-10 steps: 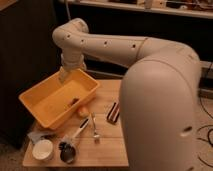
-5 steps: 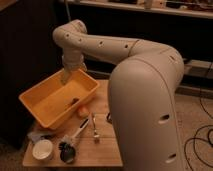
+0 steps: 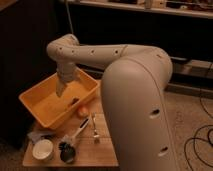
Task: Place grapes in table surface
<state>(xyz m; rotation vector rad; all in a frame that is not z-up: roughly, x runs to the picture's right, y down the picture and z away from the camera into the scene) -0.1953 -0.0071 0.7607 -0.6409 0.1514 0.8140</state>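
This looks like a robotics lab or test room rather than a home. A large white robot arm (image 3: 100,52) reaches over a small wooden desk (image 3: 97,150), its tool (image 3: 62,90) hanging with fingers apart above a yellow bin (image 3: 47,104). Loose cables (image 3: 197,142) trail across a speckled floor (image 3: 187,107), and a long dark shelf (image 3: 165,9) lines the wall behind.

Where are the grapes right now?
Camera view, left: the grapes lie inside the yellow bin, just right of the gripper hanging into it.
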